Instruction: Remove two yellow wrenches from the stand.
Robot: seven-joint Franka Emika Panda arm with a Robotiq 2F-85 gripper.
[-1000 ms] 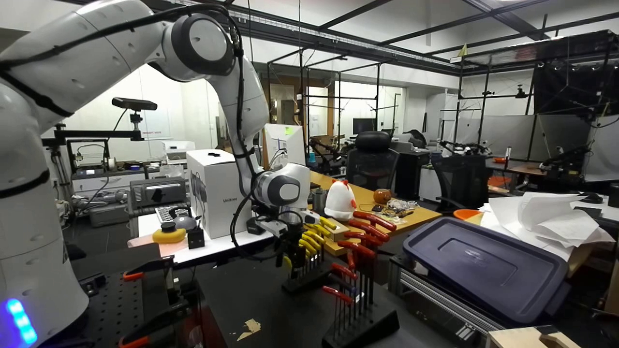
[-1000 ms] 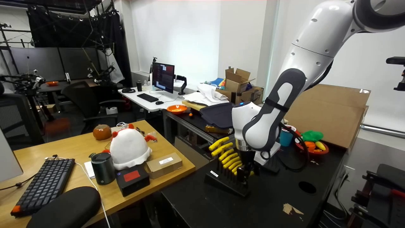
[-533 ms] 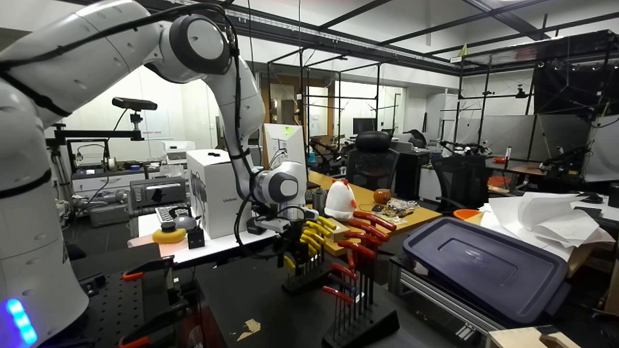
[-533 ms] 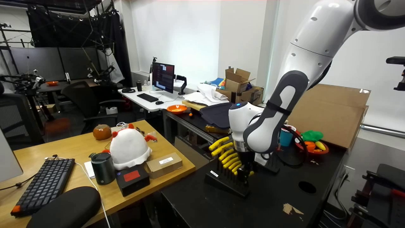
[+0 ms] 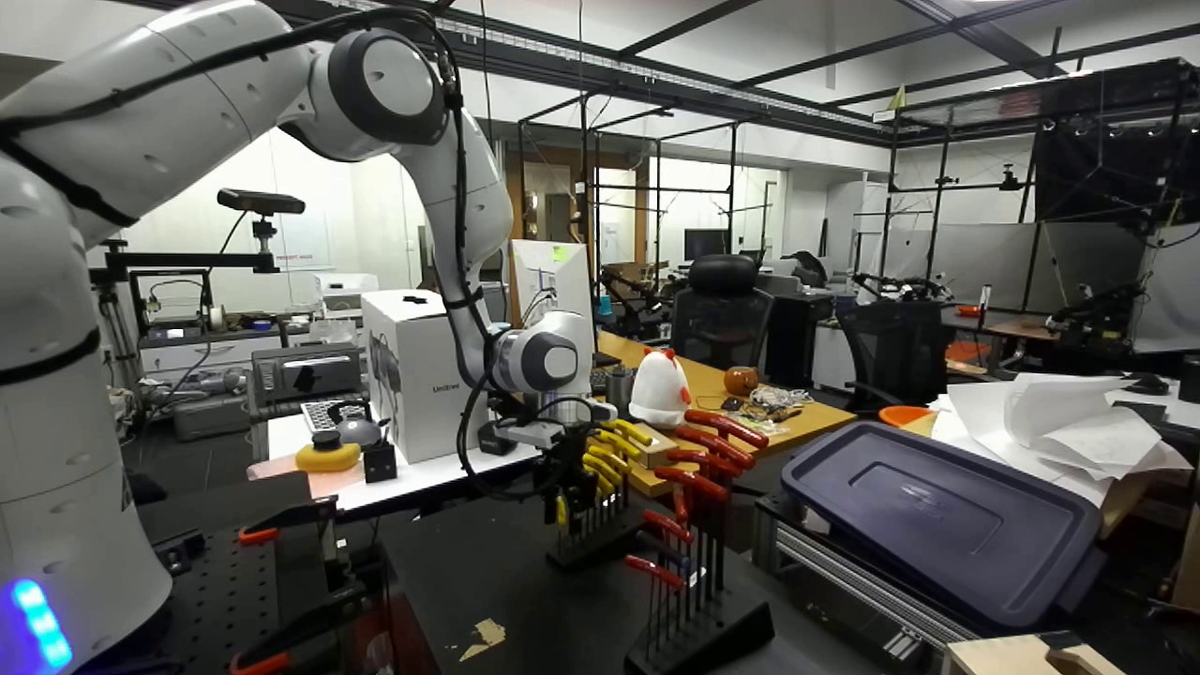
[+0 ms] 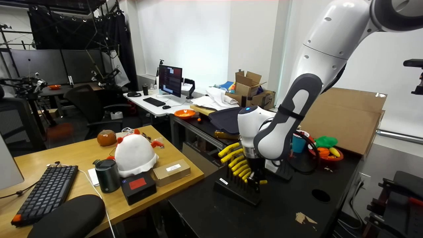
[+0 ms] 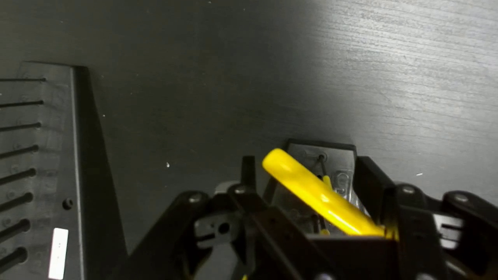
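Note:
The yellow wrenches (image 5: 609,459) stand in a fanned row in the dark stand (image 5: 586,553). Both also show in an exterior view, the yellow wrenches (image 6: 235,161) leaning over the stand (image 6: 233,191). My gripper (image 6: 255,181) is low at the short end of the row. In the wrist view my gripper (image 7: 307,165) is open, its fingers apart on both sides of the smallest yellow wrench (image 7: 311,189). Its handle lies slanted between them, one end by the right finger; I cannot tell if they touch. The stand's end (image 7: 336,151) shows beneath. The other handles are mostly hidden there.
A taller rack of red-handled tools (image 5: 703,478) stands close by; its base (image 7: 64,136) shows at the wrist view's left. A dark-blue lid (image 5: 937,516) lies beyond. A wooden desk (image 6: 178,138) adjoins the black table (image 6: 277,211). A bowl (image 6: 330,158) stands behind the arm.
The wrist has shifted slightly away from the taller handles and become more upright. The smallest yellow handle at the gripper looks turned a little. The other wrenches look unmoved.

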